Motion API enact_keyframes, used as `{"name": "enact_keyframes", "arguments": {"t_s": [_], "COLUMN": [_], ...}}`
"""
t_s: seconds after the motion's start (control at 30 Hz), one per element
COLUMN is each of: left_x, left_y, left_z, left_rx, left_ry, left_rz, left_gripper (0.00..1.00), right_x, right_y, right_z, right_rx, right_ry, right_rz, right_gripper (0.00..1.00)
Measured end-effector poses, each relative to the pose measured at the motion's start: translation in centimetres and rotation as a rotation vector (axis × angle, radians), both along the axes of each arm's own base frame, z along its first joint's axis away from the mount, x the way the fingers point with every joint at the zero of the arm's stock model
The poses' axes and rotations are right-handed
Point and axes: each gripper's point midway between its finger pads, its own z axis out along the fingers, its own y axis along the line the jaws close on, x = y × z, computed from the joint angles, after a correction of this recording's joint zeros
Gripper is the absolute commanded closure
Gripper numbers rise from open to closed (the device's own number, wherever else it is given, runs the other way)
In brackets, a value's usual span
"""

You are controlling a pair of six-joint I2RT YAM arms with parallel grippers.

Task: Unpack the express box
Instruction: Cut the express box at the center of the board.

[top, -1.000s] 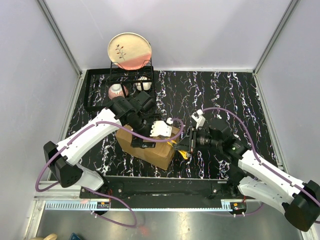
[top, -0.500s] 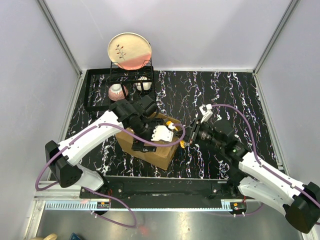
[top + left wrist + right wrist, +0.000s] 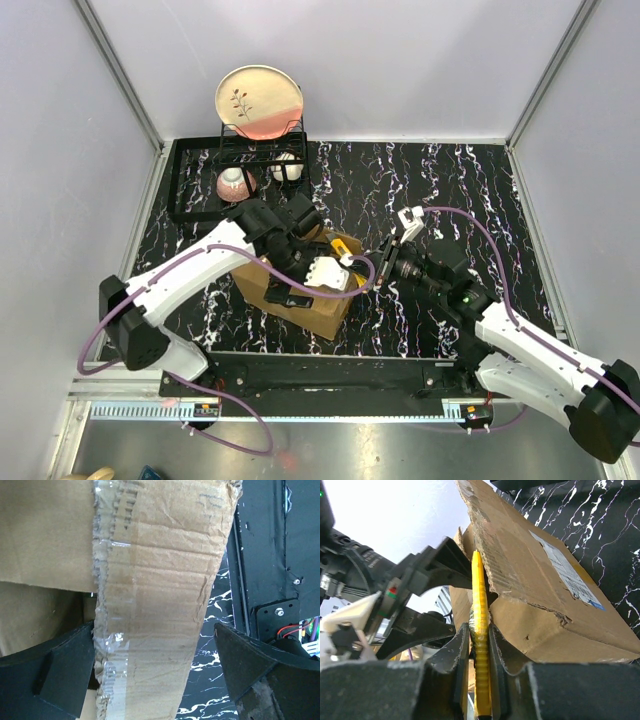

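Express box (image 3: 318,308) sitting on the table (image 3: 450,190) at its near middle, between the two arms; I am working at its top flap.

I am keeping the left tool (image 3: 155,630) spread wide with the torn, taped flap (image 3: 160,570) standing between its fingers (image 3: 65,675), probably to steady or lift it; I cannot tell if either finger is touching the cardboard. I am keeping the right tool (image 3: 479,645) clamped narrow on a slim yellow knife (image 3: 479,605), edge-on against the flap's ragged rim, seemingly to pry the seam. The knife's tip is showing above the box, and no view is showing the box's contents. The dish rack (image 3: 200,185) and plate (image 3: 258,100) are sitting at the back.
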Motion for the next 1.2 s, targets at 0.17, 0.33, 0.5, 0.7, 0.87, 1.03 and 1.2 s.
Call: {"name": "enact_keyframes", "arguments": {"t_s": [0.17, 0.33, 0.5, 0.7, 0.87, 1.03, 1.2], "left_x": [0.0, 0.5, 1.1, 1.1, 0.9, 0.6, 0.8], "left_y": [-0.5, -1.0, -1.1, -1.1, -1.2, -0.9, -1.1], "left_z": [-1.8, -3.2, -2.8, -2.7, -2.5, -2.3, -1.9], "left_rx": [0.051, 0.084, 0.073, 0.068, 0.060, 0.065, 0.049], "left_ry": [0.067, 0.113, 0.109, 0.104, 0.094, 0.094, 0.078], "left_rz": [-0.053, -0.095, -0.113, -0.123, -0.127, -0.114, -0.104], "left_gripper": [0.01, 0.01, 0.04, 0.33, 0.58, 1.00, 1.00], "right_x": [-0.1, 0.1, -0.1, -0.5, -0.6, -0.6, -1.1], "right_y": [0.0, -0.6, -0.9, -1.0, -1.0, -1.0, -1.1], "right_z": [0.0, -0.5, -0.4, -0.2, -0.2, -0.4, -0.5], "right_rx": [0.007, 0.005, 0.014, 0.024, 0.027, 0.025, 0.021], "right_ry": [0.007, 0.020, 0.021, 0.022, 0.028, 0.032, 0.038], "right_rz": [-0.002, -0.031, -0.042, -0.035, -0.032, -0.032, -0.014], "right_gripper": [1.00, 1.00, 1.00, 1.00, 1.00, 1.00, 1.00]}}
